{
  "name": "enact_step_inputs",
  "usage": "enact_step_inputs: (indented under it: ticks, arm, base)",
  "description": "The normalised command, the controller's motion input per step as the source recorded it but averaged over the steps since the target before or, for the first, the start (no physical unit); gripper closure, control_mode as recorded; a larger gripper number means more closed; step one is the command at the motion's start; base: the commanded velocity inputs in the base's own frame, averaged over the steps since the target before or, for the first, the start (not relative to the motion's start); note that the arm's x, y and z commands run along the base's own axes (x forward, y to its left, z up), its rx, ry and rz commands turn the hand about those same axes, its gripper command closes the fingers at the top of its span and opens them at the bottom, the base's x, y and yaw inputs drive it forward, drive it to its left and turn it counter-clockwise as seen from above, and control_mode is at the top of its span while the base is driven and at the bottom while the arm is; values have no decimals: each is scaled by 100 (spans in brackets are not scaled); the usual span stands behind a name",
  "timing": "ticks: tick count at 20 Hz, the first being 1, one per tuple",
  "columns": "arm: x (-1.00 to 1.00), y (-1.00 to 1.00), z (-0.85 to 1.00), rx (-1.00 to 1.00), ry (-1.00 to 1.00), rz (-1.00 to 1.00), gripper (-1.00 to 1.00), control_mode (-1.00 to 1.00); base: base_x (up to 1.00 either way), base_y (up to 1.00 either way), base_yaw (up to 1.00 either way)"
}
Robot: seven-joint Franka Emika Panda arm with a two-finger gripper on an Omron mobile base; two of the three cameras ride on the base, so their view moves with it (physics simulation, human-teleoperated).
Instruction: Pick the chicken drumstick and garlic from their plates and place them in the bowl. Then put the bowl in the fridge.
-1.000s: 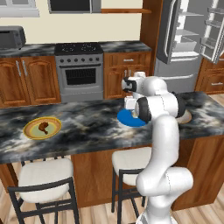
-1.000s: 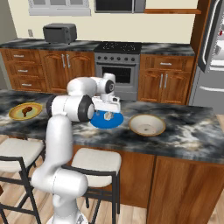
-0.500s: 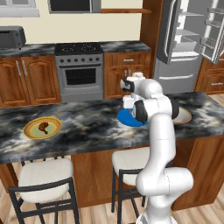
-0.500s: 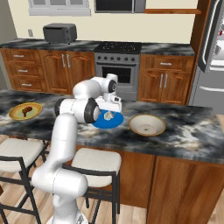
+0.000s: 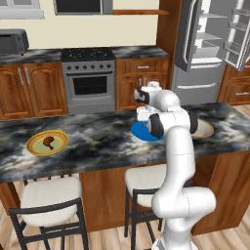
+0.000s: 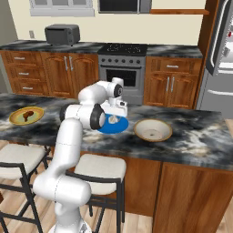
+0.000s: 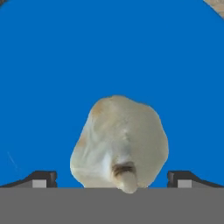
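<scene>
The off-white garlic (image 7: 119, 142) lies on the solid blue plate (image 7: 109, 52). My gripper (image 7: 111, 179) is open just above it, with one dark fingertip (image 7: 41, 178) on each side of the bulb and apart from it. From the right base view, the gripper (image 6: 117, 114) points down over the garlic (image 6: 113, 120) on the blue plate (image 6: 105, 128). The tan bowl (image 6: 153, 129) stands just right of that plate. The reddish-brown chicken drumstick (image 5: 48, 142) rests on the yellow-rimmed plate (image 5: 34, 146) far left on the counter. The grey fridge (image 5: 207, 44) stands behind with its door open.
The dark marble counter (image 5: 97, 141) has two stools (image 5: 49, 195) along its near edge. A stove (image 5: 89, 78) and wooden cabinets (image 5: 22, 90) line the back wall. My arm's elbow (image 5: 161, 122) hangs over the blue plate (image 5: 138, 132) and hides part of the bowl (image 5: 205, 129).
The hand has sunk a little toward the garlic on the blue plate. The jaws have stayed wide. Nothing on the counter has moved.
</scene>
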Motion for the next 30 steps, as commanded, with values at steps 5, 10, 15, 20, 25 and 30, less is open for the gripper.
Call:
enact_step_inputs:
  ticks: [5,10,15,20,25,30]
  arm:
    - [6,0,-11,-6,-21,0,-100,-100]
    - [-18,0,-18,-5,-13,-1,-100,-100]
    - [-27,0,-32,-2,-5,-4,-100,-100]
    - [-11,0,-22,0,-6,-5,-100,-100]
    - [10,-1,0,0,-15,0,-100,-100]
    - [-4,0,-15,0,-11,0,-100,-100]
  base:
    - [0,0,0]
    - [0,0,0]
    - [0,0,0]
    - [0,0,0]
    - [0,0,0]
    - [0,0,0]
